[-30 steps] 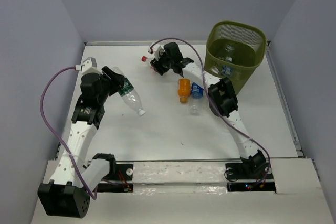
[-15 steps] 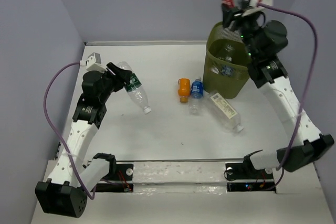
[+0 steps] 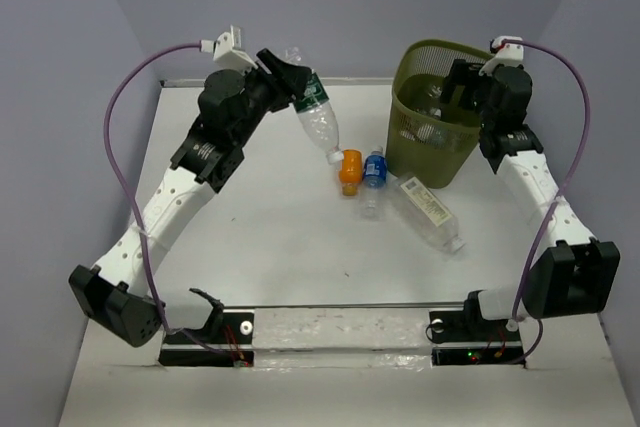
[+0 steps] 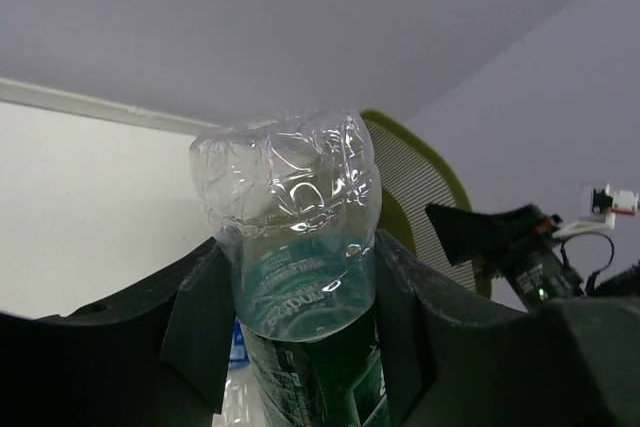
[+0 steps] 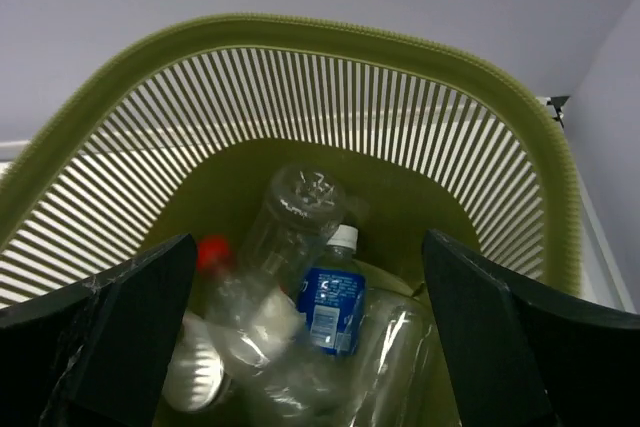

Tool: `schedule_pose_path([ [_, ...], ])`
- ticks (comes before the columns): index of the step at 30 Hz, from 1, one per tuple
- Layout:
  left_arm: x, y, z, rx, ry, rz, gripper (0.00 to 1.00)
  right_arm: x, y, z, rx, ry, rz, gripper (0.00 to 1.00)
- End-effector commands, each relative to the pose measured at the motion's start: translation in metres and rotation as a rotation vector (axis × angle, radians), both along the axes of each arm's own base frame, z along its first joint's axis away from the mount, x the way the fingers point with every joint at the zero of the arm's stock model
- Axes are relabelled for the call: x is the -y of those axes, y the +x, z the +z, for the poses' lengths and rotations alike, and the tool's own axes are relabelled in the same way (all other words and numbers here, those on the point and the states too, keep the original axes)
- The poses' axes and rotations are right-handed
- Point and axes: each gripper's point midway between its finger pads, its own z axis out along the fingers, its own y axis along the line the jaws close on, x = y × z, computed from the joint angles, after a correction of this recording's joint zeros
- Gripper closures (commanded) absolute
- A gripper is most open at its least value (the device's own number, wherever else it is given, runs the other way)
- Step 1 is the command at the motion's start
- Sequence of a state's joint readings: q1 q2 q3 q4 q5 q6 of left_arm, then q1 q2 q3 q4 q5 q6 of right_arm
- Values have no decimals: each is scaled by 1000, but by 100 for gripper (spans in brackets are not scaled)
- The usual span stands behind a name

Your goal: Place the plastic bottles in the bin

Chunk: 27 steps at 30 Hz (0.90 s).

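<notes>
My left gripper (image 3: 292, 84) is shut on a clear bottle with a green label (image 3: 314, 112), held in the air left of the bin with its cap end hanging down. In the left wrist view the bottle (image 4: 300, 247) fills the space between the fingers of that gripper (image 4: 300, 322), and the bin (image 4: 410, 182) shows behind. My right gripper (image 3: 463, 87) hovers over the olive-green mesh bin (image 3: 440, 47), open and holding nothing. Inside the bin (image 5: 300, 32) lie a blue-labelled bottle (image 5: 330, 302), a red-capped one (image 5: 215, 257) and other clear ones, under the open right gripper (image 5: 310, 337).
On the table left of the bin lie an orange bottle (image 3: 349, 169) and a blue-labelled bottle (image 3: 374, 173), and in front of the bin a clear white-labelled bottle (image 3: 430, 212). Walls close the table at the back and sides. Purple cables loop from both arms.
My right arm carried the red-capped bottle from the table to above the bin and opened; that bottle now lies inside. My left arm lifted the green-labelled bottle up and right toward the bin.
</notes>
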State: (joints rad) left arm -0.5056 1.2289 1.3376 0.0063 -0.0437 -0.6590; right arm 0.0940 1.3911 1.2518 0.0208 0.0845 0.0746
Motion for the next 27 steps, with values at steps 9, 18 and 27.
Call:
schedule_pose_path([
  [9, 87, 39, 153, 307, -120, 40, 51, -33, -120, 78, 248, 329, 188, 7],
  [18, 173, 94, 150, 446, -156, 74, 51, -46, -208, 51, 299, 473, 304, 12],
  [27, 235, 112, 104, 538, -112, 46, 13, -61, -238, 54, 298, 464, 415, 14],
])
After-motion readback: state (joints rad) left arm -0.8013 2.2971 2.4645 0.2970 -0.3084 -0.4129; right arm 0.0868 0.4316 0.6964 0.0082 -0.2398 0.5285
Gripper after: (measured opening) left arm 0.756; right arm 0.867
